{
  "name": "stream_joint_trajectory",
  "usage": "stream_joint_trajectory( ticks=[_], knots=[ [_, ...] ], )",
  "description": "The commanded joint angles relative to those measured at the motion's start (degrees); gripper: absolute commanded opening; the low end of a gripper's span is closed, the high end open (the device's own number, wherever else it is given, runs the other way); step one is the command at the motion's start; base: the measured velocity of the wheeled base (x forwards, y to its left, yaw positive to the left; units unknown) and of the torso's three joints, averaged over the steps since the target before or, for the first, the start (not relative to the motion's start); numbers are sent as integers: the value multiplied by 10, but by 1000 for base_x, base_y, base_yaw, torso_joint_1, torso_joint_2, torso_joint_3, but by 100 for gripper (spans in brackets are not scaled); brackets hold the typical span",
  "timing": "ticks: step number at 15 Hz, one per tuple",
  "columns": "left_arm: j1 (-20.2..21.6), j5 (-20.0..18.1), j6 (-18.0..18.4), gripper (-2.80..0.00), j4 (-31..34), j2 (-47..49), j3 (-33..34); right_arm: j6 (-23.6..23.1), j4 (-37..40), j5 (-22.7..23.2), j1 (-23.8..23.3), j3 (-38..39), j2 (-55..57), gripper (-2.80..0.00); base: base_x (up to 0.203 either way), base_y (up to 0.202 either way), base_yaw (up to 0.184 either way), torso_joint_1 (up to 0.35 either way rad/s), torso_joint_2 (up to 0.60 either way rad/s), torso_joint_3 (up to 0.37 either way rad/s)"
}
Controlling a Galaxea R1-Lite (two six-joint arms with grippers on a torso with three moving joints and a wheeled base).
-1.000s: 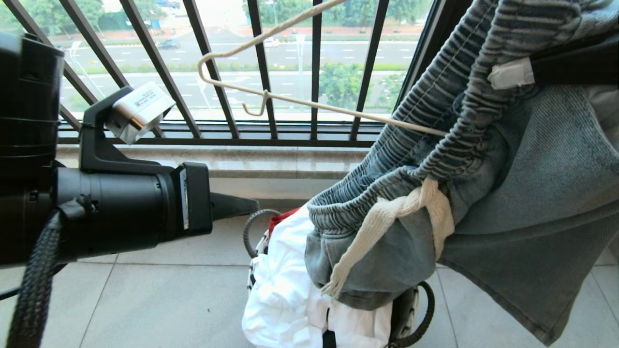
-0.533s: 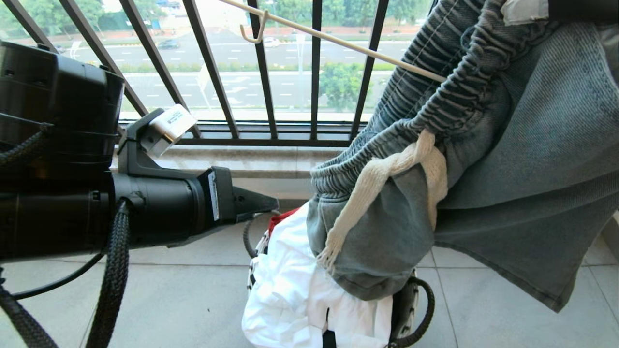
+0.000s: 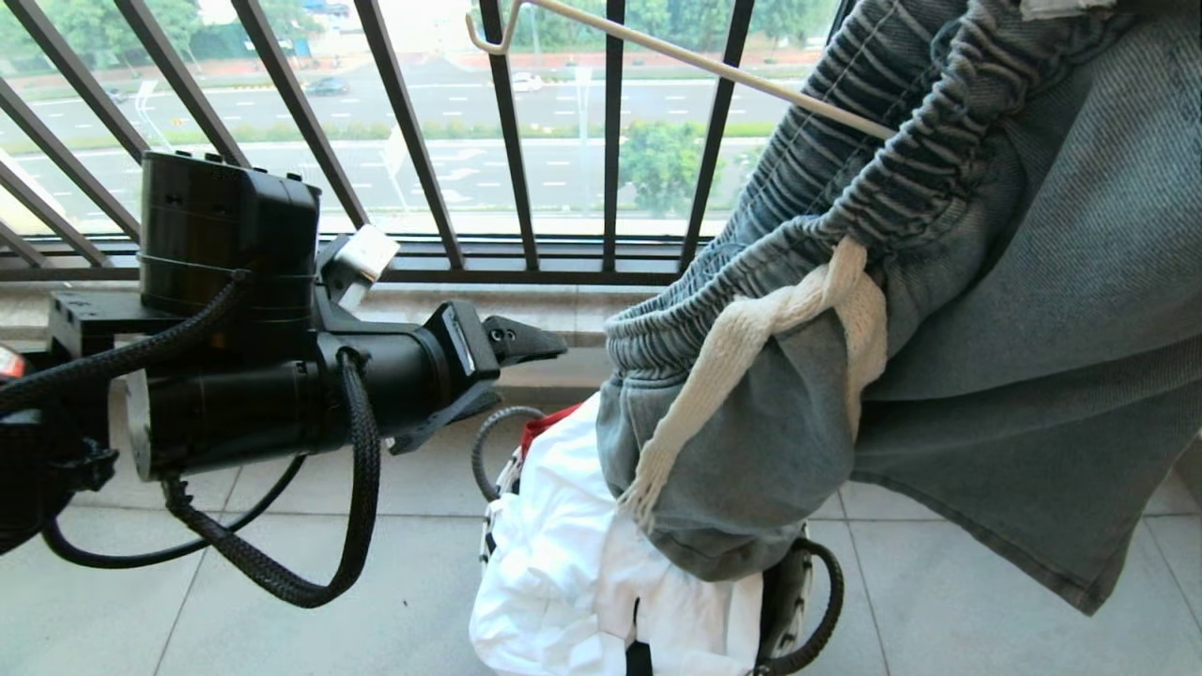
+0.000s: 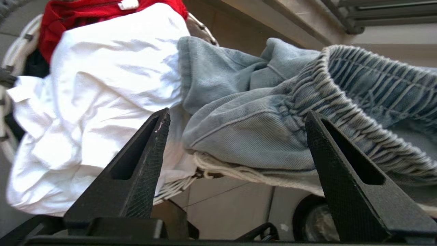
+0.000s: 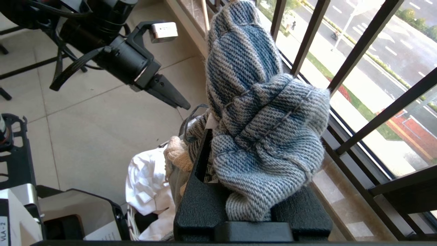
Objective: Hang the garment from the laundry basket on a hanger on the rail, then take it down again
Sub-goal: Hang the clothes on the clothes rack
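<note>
Currently the shorts (image 3: 939, 310) are held up by the right gripper (image 5: 239, 191), clamped on the waistband, over the basket (image 3: 798, 601) — hanger (image 3: 676, 56) threaded through. The left gripper (image 3: 507, 366) is nearer, jaws spread; shorts lie at its 3 o'clock, waistband running 8-to-2.

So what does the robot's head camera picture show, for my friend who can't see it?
Blue-grey denim shorts hang on the right, a cream wire hanger poking from the waistband. The open left gripper reaches toward them above a laundry basket of white cloth.
</note>
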Motion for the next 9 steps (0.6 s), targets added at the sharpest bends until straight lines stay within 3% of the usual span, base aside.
stream_joint_trajectory(
  ticks=[1, 4, 9],
  knots=[
    [15, -50, -23, 0, -24, 12, 13, -1, 2, 9, 3, 1, -5, -280, 0, 0, 0, 0, 0, 0],
    [31, -86, -26, 0, -29, 10, 19, 0, 4, 15, 20, 4, -8, -280, 0, 0, 0, 0, 0, 0],
    [34, -107, -26, 0, -129, -31, 73, -1, 0, 15, 55, 44, -9, -280, 0, 0, 0, 0, 0, 0]
  ],
)
